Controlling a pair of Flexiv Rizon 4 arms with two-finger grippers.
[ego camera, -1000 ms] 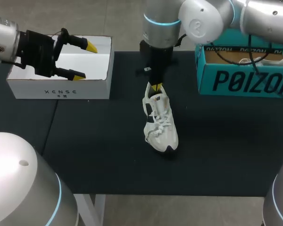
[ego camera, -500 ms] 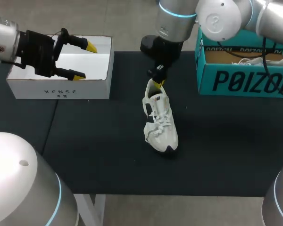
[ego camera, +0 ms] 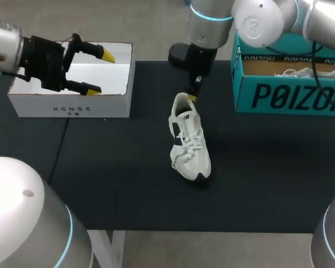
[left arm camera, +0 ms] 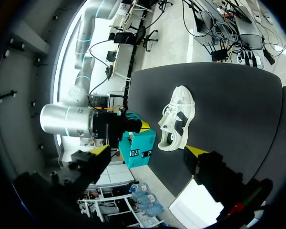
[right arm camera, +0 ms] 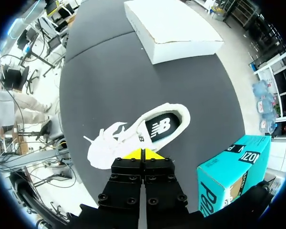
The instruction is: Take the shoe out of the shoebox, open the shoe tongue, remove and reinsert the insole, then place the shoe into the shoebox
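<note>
My right pincer (ego camera: 193, 96), tips together and empty, hung over the heel of the shoe (ego camera: 188, 142). Descending so, I feared it would push the shoe aside. My left pincer (ego camera: 100, 71) stood apart.

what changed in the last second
The right gripper drew back from the heel of the shoe toward the teal box, fingers shut on nothing. The shoe did not move, and the left gripper stayed open over the white box.
</note>
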